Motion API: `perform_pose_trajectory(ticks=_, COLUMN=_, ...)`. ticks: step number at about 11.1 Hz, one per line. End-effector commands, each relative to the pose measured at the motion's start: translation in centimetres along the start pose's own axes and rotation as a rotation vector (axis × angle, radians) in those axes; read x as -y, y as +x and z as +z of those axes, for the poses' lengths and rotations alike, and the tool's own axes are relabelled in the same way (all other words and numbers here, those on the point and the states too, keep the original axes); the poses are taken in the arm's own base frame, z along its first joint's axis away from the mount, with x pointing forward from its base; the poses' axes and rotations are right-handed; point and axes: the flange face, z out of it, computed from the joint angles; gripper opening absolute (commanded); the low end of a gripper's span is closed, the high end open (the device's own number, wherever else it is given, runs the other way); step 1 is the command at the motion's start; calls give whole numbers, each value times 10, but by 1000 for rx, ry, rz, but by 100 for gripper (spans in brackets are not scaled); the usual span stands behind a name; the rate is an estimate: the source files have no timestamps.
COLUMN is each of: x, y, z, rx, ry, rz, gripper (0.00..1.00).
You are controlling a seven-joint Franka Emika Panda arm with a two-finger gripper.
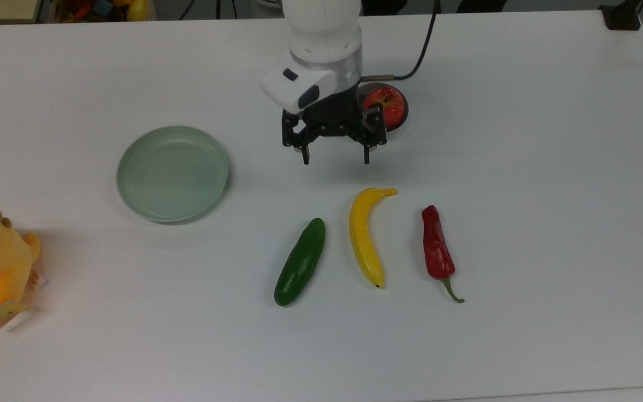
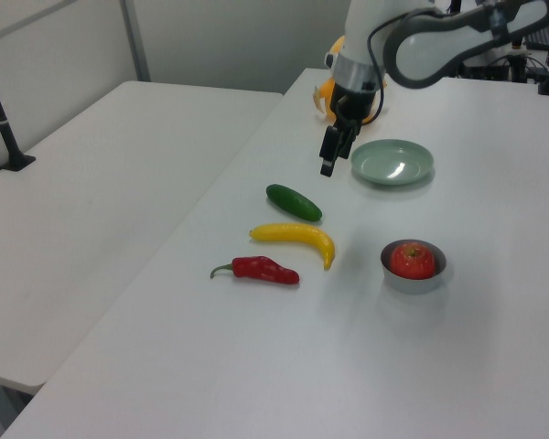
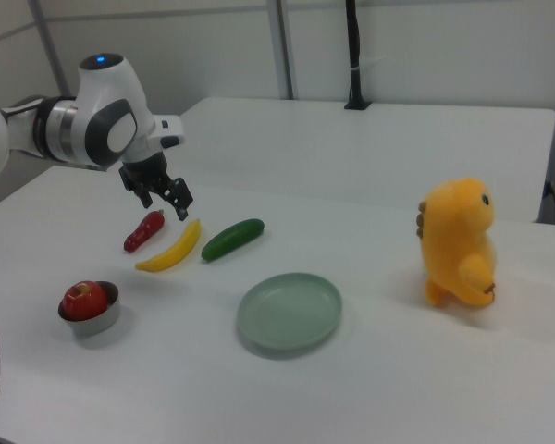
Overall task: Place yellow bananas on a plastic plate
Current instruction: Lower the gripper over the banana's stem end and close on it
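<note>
no readable text anywhere

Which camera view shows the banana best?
The top view: the whole banana lies unobstructed, its curve and dark tip clear. The left view shows it smaller and foreshortened. In the right view the open pincer hangs beside it.

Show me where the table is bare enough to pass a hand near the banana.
Bare table lies beyond the red chili toward the top view's right, and between the plate and cucumber. It is crowded around the banana, flanked by cucumber and chili, with the open gripper above its stem end.
</note>
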Motion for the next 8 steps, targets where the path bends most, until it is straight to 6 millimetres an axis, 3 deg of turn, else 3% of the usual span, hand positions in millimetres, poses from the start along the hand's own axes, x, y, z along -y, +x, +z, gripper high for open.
perform_pose_trajectory(ticks=1, x=15, y=4, z=40, rx=-11, ry=-35, rz=16, gripper=100)
perform_pose_trajectory(ticks=2, x=25, y=1, z=45, rx=-12, ry=-55, rz=-15, gripper=100)
perform_pose_trajectory(ticks=4, x=35, y=-1, z=80, rx=22, ry=-70, rz=-39, gripper=100)
perform_pose_trajectory(ticks=8, x=36, y=5, z=120, rx=-14, ry=-75, rz=-23, gripper=100)
